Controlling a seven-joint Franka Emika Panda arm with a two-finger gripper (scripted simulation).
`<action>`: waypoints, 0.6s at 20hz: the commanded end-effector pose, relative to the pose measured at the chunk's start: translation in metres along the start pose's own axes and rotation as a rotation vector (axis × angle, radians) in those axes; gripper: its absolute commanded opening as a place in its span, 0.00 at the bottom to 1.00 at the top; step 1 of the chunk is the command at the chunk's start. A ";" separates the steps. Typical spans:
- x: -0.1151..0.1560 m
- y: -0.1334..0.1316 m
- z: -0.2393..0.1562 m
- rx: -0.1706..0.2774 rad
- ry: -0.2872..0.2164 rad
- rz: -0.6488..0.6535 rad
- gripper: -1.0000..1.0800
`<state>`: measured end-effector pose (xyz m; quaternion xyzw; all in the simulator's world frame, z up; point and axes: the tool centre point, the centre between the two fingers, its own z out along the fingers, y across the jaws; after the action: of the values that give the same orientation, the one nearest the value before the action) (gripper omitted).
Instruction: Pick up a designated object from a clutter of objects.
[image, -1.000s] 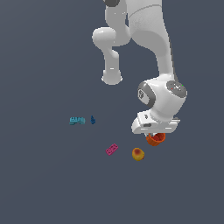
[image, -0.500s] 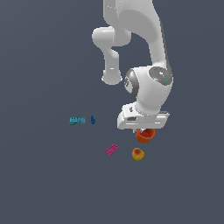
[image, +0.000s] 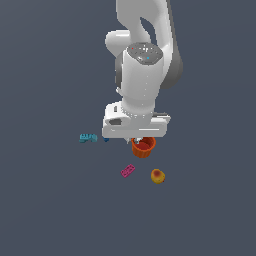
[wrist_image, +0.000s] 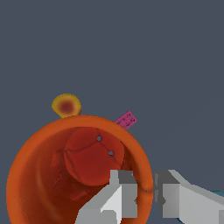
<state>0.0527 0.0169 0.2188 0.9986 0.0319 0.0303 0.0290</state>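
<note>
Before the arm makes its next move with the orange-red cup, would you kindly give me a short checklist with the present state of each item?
1. Right target: gripper is at the orange-red cup, not the round fruit: ok.
2. Fingers straddle the rim: one finger inside the cup, the other outside the wall: ok.
3. Rim firmly clamped: the fingers sit close on both sides of the rim, but contact is unclear: cannot tell.
4. Cup upright, mouth facing the wrist camera: ok.
5. Neighbours apart: fruit and pink brick lie separate from the cup: ok.
6. Cup off the surface: cannot tell.
</note>
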 end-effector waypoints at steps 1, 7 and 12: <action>0.002 0.027 -0.020 0.001 0.001 -0.001 0.00; 0.009 0.092 -0.064 0.002 0.002 -0.001 0.00; 0.015 0.145 -0.100 0.001 0.002 -0.001 0.00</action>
<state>0.0687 -0.1059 0.3148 0.9986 0.0321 0.0305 0.0285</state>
